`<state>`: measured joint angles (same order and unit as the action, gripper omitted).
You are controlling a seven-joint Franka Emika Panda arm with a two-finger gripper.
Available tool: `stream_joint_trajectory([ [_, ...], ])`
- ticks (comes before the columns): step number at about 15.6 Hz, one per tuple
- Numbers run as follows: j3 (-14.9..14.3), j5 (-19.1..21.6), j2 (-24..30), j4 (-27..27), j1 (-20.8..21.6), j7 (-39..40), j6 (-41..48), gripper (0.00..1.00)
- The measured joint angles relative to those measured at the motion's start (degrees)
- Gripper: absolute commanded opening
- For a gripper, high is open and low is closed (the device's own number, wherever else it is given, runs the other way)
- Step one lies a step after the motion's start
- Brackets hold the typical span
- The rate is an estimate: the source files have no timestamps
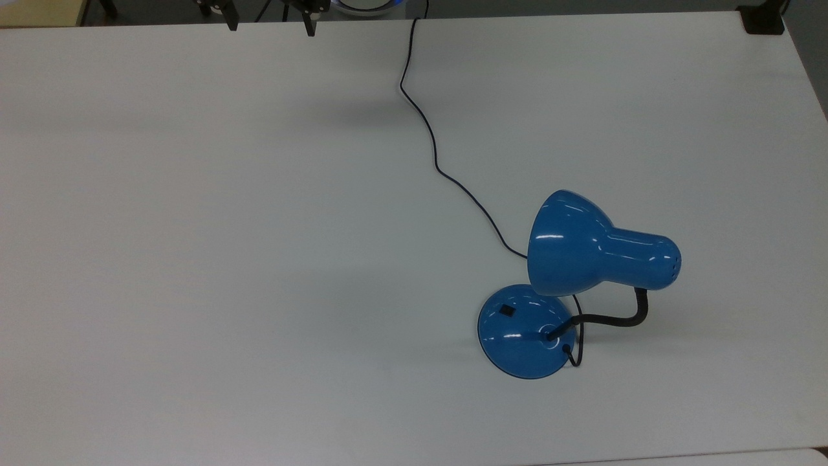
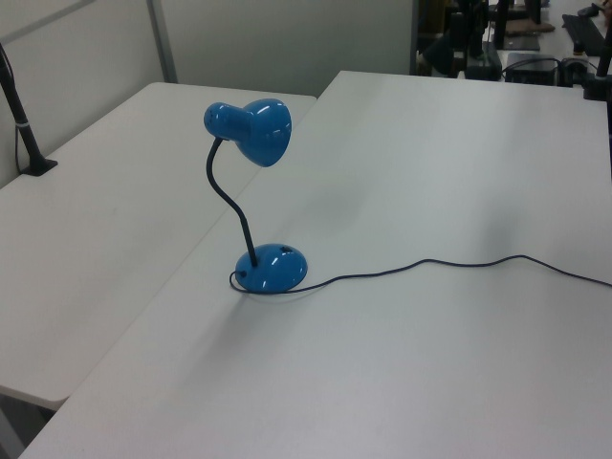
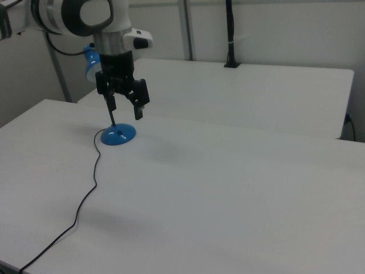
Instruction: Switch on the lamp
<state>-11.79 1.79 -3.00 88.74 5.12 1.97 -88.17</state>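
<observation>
The lamp stands on the white table [image 1: 194, 259], at the top view's lower right. Its glossy blue shade [image 1: 595, 249] hangs over the round blue base [image 1: 524, 331] on a black gooseneck [image 1: 614, 318]. A small black switch [image 1: 508, 310] sits on top of the base. The bulb gives no visible glow. My gripper [image 1: 270, 22] is at the top view's upper edge, far from the lamp, open and empty. In the right view the gripper [image 3: 125, 108] hovers well above the table, in front of the lamp base [image 3: 118, 135], and the arm hides part of the shade [image 3: 90, 64]. The left view has the lamp [image 2: 253, 124] standing alone.
The thin black cord [image 1: 427, 129] snakes from the base across the table to its far edge. A second white table [image 2: 96, 210] adjoins this one just beyond the lamp. A black clamped post [image 3: 231, 34] stands on that table's far side.
</observation>
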Motion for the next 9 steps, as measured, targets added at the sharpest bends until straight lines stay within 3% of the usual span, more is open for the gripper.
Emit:
stream_joint_trajectory([
  [8,0.12,-0.50,-0.53,0.05,0.44,0.00,-0.01,0.99],
  [9,0.15,-0.50,-0.61,0.04,0.44,0.00,-0.24,0.82],
])
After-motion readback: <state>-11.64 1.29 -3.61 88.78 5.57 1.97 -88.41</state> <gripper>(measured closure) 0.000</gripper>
